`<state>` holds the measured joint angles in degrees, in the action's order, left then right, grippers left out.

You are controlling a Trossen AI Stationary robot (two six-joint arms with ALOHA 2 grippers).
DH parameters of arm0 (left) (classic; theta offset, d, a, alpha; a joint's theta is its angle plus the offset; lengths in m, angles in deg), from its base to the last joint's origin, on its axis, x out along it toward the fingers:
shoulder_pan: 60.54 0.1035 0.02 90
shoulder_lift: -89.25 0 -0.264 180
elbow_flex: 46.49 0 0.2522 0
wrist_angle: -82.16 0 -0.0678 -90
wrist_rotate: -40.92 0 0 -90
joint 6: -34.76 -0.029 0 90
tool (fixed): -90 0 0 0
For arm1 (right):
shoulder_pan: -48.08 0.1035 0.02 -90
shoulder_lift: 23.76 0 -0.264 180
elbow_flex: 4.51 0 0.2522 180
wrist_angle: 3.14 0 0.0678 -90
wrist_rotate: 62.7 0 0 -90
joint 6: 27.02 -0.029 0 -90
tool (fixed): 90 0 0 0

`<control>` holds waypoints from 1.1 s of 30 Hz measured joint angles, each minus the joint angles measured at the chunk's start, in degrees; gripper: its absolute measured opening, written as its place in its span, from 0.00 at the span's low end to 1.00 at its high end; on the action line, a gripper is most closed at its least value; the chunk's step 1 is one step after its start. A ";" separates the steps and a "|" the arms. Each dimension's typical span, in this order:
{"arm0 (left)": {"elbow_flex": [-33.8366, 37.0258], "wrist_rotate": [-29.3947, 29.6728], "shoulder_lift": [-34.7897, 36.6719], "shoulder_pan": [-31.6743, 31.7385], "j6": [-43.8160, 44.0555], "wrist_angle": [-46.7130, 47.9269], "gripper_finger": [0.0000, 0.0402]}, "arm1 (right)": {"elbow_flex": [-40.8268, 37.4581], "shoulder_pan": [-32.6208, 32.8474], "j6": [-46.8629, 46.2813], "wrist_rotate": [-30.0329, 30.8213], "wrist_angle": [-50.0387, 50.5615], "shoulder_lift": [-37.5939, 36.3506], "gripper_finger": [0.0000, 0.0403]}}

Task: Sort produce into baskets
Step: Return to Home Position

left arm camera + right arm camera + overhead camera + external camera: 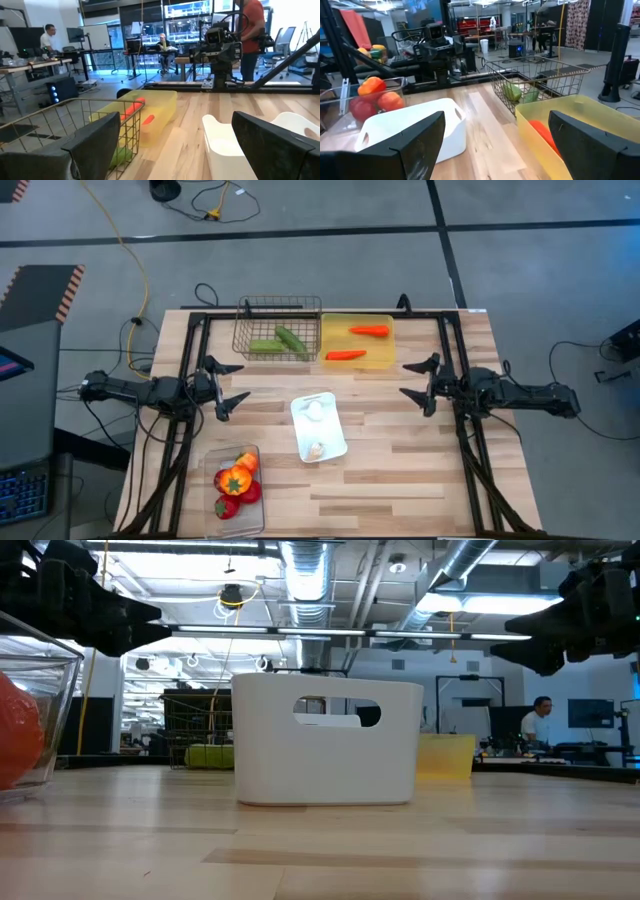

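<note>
Pale wood-plank table, open workshop behind it with desks and a person. Two carrots sit in the yellow tray at the far edge, long axes running side to side. Left gripper and right gripper hover well apart, fingers wide open, nothing held.

The pale plank table I work over carries four containers. A wire basket and a yellow tray sit side by side at its far edge. A white tray is at the middle and a clear tub at the near left corner.
</note>
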<state>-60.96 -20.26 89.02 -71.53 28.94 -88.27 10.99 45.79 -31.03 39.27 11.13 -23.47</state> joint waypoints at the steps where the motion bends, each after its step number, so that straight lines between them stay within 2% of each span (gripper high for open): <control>1: 0.00 -0.02 0.00 0.00 0.00 0.00 0.92 | 0.00 0.00 0.10 0.00 0.00 0.00 0.95; 16: 0.00 -0.39 0.00 0.00 -4.33 0.11 0.92 | -0.07 0.00 1.69 -0.17 0.20 0.78 0.95; 26: 0.00 -10.30 0.00 0.00 -1.61 0.79 0.92 | -0.11 0.00 0.70 -0.70 0.31 6.16 0.95; 33: 0.00 -10.77 -0.02 1.27 -4.83 0.86 0.92 | -0.11 0.00 1.03 -0.72 0.31 8.02 0.95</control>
<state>-60.96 -31.03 89.00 -70.26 24.10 -87.41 10.88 45.79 -30.00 38.55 11.44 -15.45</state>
